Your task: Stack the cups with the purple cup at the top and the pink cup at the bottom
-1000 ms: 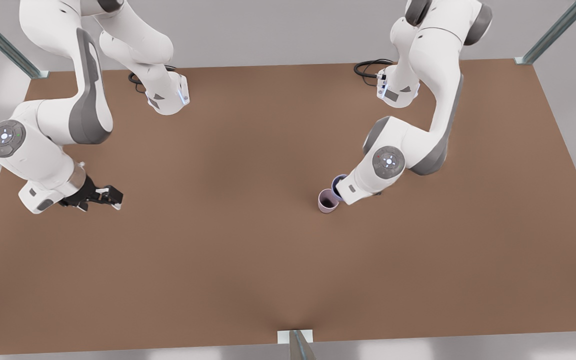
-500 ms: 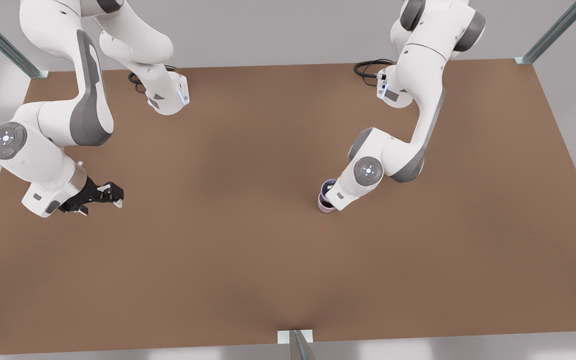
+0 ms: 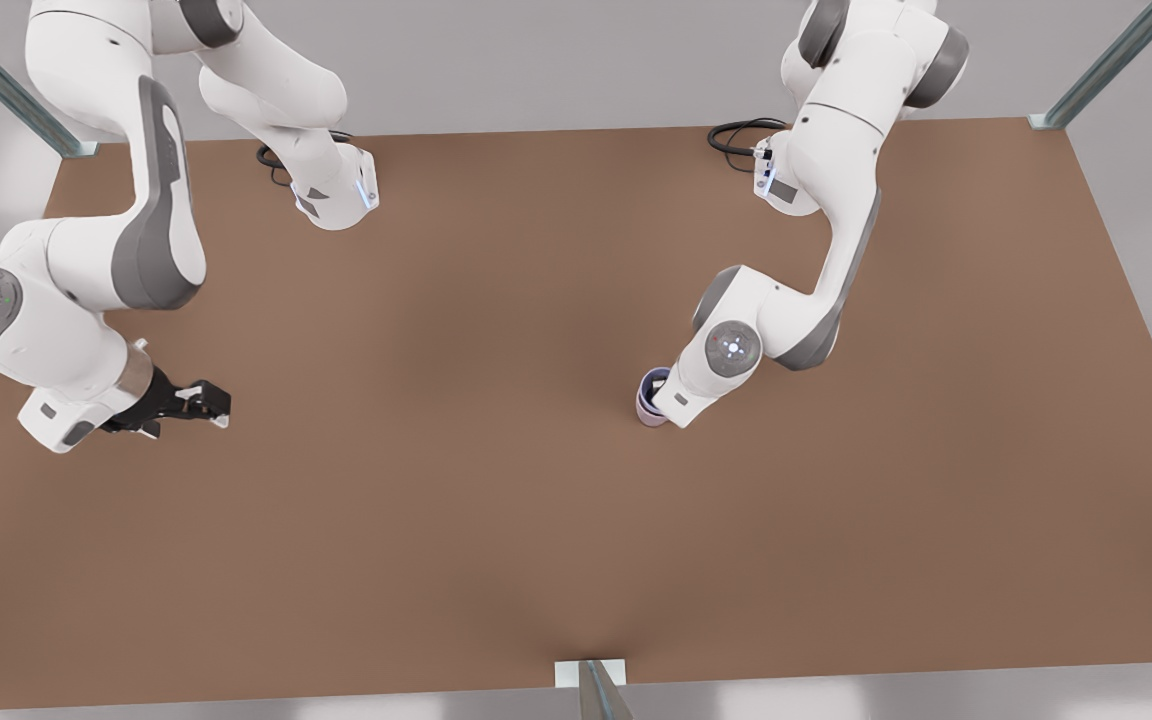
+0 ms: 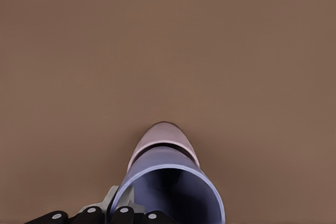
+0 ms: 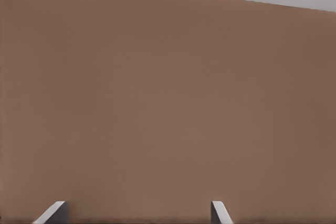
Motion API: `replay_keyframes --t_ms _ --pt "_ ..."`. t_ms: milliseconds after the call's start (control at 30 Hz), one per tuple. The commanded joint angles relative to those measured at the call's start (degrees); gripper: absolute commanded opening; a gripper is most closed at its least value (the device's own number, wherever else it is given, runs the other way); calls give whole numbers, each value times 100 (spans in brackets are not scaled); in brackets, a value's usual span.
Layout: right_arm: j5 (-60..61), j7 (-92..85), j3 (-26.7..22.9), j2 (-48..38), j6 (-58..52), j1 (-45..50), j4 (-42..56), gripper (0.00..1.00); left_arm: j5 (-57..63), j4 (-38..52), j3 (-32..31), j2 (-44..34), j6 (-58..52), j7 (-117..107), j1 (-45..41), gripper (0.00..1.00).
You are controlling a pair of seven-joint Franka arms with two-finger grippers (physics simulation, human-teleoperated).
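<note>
The purple cup [image 3: 653,381] sits upright in the mouth of the pink cup [image 3: 647,413], right of the table's middle in the front view. In the left wrist view the purple cup [image 4: 170,190] is close up with its dark blue inside showing, and the pink cup [image 4: 164,136] pokes out below it. My left gripper [image 4: 123,211] is shut on the purple cup's wall; the white hand [image 3: 684,398] covers it in the front view. My right gripper [image 3: 211,402] waits open and empty over the table at the front view's left, its fingertips [image 5: 53,211] wide apart.
The brown table [image 3: 496,520] carries the two arm bases [image 3: 336,195] at its far edge, with black cables [image 3: 736,135] beside the one on the front view's right. A metal post [image 3: 598,690] stands at the near edge.
The left arm carried the purple cup sideways over the pink cup and lowered it into it. The right arm drifted slightly towards the front view's left.
</note>
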Motion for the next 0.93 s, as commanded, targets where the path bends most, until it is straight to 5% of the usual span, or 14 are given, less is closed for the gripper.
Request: replay_keyframes --t_ms 0,33,133,200,333,500,600,700,900 --pt "-7 632 23 20 -462 39 117 100 -14 -18 -1 11 206 -302 2 22" --pt "-51 614 102 20 -454 83 275 100 -14 -18 -1 29 214 -346 2 41" --pt "-719 649 120 126 -436 663 504 100 -14 -27 -1 29 249 -372 11 67" --pt "-675 649 129 732 64 716 592 100 -5 -27 -1 29 267 -355 11 100" --pt "-666 614 120 890 382 760 592 100 -5 -27 -1 -33 170 -284 54 100" --pt "-710 614 111 750 -963 760 1365 100 48 44 61 -287 -286 -284 72 100" --pt "-710 631 85 688 -1385 716 1435 100 100 703 1027 -1192 -2263 733 107 100" --pt "-719 623 129 592 -1561 786 1444 100 127 1133 2258 -1378 -2835 3126 107 100" --pt "-684 632 164 591 -1631 857 1453 100 294 1160 2311 -1386 -2853 3038 107 100"
